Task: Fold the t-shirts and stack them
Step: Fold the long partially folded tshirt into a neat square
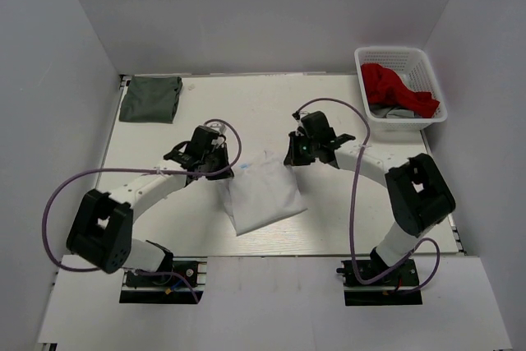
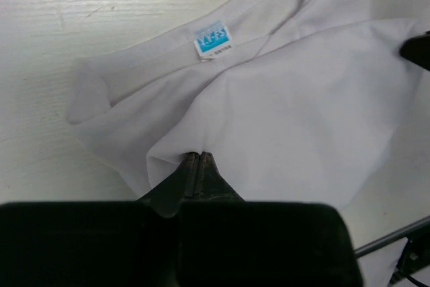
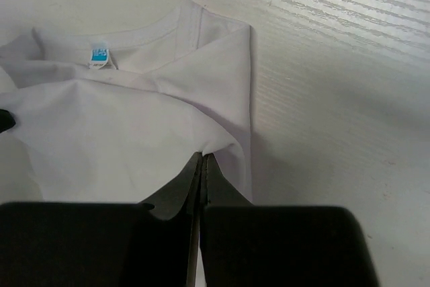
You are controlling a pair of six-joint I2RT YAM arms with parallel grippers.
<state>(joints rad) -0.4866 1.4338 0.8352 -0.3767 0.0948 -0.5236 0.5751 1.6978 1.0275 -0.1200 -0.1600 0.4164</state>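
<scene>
A white t-shirt (image 1: 263, 191) lies partly folded in the middle of the table. My left gripper (image 1: 223, 168) is shut on its left upper edge; in the left wrist view the tips (image 2: 197, 157) pinch a fold of white cloth (image 2: 289, 119), below the blue neck label (image 2: 212, 39). My right gripper (image 1: 292, 154) is shut on the right upper edge; its tips (image 3: 202, 156) pinch the cloth (image 3: 101, 139) near the folded right side. A folded dark green t-shirt (image 1: 151, 98) lies at the back left.
A white basket (image 1: 400, 86) at the back right holds a red t-shirt (image 1: 394, 86) and a grey one (image 1: 396, 112). White walls enclose the table on three sides. Purple cables loop beside both arms.
</scene>
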